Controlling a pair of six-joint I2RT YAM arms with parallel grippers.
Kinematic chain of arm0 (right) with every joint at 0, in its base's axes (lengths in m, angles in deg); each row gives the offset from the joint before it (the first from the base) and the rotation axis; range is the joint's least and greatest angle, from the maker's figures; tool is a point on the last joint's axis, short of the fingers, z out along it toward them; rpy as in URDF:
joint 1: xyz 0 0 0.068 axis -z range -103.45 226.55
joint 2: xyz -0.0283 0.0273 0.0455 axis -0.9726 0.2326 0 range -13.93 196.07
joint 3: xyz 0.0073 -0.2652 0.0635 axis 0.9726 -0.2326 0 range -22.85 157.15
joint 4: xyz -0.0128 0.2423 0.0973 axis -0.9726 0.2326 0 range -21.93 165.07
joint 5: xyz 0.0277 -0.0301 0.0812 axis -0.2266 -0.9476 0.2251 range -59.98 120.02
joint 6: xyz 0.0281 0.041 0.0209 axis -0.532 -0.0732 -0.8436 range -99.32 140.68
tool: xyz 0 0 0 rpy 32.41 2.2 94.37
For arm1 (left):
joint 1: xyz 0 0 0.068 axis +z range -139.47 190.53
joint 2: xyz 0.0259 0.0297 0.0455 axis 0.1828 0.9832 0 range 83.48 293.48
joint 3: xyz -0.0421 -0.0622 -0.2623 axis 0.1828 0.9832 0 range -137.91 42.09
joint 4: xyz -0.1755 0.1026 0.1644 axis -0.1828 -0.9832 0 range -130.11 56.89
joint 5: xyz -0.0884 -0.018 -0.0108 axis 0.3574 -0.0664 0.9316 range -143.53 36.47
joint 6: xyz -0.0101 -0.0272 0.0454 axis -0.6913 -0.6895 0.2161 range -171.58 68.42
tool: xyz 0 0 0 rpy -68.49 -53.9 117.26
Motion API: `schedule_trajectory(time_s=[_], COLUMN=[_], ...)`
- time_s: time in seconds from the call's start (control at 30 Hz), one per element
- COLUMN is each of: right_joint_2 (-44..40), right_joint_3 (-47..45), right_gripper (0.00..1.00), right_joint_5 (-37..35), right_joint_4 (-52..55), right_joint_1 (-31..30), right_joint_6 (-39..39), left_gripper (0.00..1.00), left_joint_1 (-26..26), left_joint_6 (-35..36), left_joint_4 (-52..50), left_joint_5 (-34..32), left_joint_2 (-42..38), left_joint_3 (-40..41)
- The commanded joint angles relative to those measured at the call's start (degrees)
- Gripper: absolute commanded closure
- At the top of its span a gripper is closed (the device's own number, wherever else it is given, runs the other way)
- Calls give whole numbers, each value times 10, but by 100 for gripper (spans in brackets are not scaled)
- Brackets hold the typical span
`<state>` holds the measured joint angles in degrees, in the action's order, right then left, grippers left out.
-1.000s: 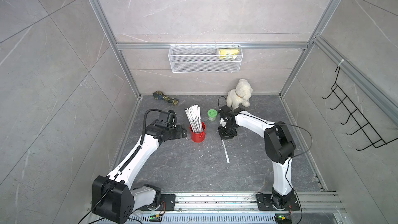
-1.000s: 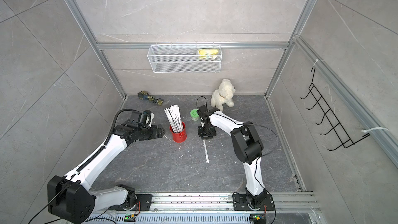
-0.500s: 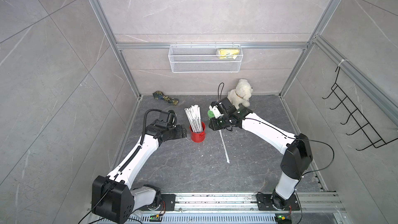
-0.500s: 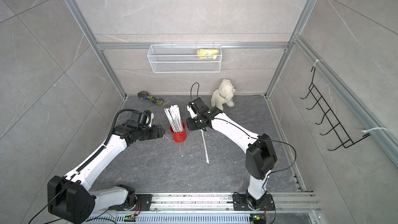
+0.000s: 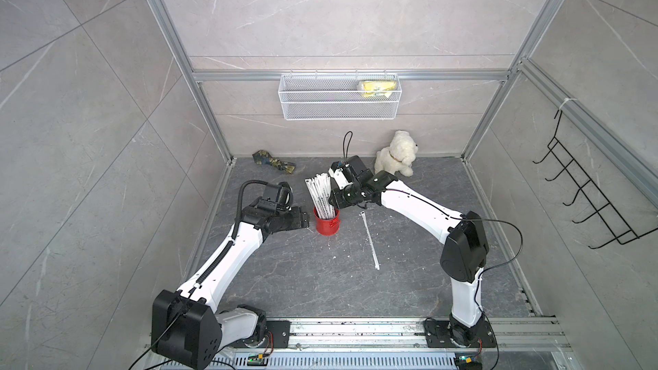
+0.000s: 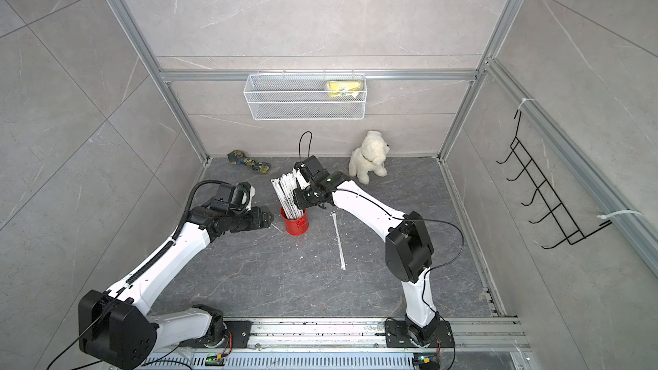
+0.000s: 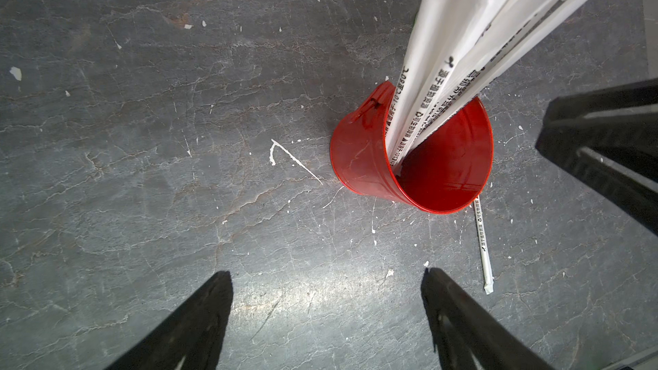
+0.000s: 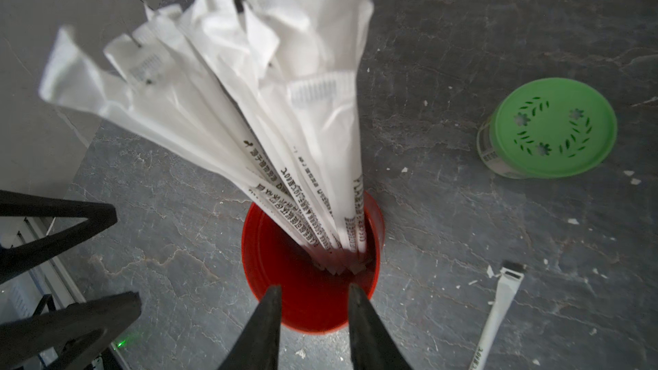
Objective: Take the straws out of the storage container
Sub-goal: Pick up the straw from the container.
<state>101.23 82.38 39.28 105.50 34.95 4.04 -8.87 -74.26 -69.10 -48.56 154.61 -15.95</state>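
The storage container, a small red can (image 5: 326, 224) (image 6: 294, 225), stands upright on the dark floor. A bundle of white wrapped straws (image 5: 319, 193) (image 6: 286, 193) leans in it. One straw (image 5: 370, 240) (image 6: 338, 240) lies on the floor to the can's right. My left gripper (image 5: 302, 220) (image 7: 325, 272) is open, raised off the floor to the can's left, apart from the can (image 7: 409, 158). My right gripper (image 5: 334, 204) (image 8: 315, 287) hovers above the can's rim (image 8: 309, 327), next to the straws (image 8: 249, 101). Its jaws stand a little apart, with nothing between them.
A green-lidded jar (image 8: 548, 129) stands just behind the can. A white plush dog (image 5: 395, 154) and a camouflage cloth (image 5: 274, 164) lie by the back wall. A wire basket (image 5: 338, 101) hangs above them. A black hook rack (image 5: 587, 201) is on the right wall.
My right arm has swung left from the far end of the lying straw to the bundle over the can, and its jaws have widened a little. The left arm has not moved.
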Motion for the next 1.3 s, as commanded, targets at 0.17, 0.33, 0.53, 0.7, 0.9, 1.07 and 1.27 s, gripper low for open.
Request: schedule_trajectory(time_s=[0.17,0.33,0.53,0.7,0.9,1.07,1.27], right_joint_2=[48,69,81,89,97,99,109], right_joint_3=[60,82,102,116,125,127,139], right_gripper=[65,65,66,68,77,78,77], right_joint_5=[-12,-21,-28,-33,-28,-30,-30], right_joint_4=[22,34,44,54,57,60,67], right_joint_1=[-2,-1,0,3,3,3,4], right_joint_6=[16,15,15,16,16,19,21], left_gripper=[12,12,12,12,12,12,12], left_joint_1=[-2,-2,-4,-5,-5,-5,-6], left_joint_6=[16,17,17,17,18,18,18], left_joint_4=[-8,-8,-9,-9,-10,-10,-11], left_joint_5=[12,14,17,17,17,18,18], left_joint_2=[-10,-7,-6,-6,-6,-5,-3], left_joint_3=[-17,-17,-18,-19,-19,-20,-20])
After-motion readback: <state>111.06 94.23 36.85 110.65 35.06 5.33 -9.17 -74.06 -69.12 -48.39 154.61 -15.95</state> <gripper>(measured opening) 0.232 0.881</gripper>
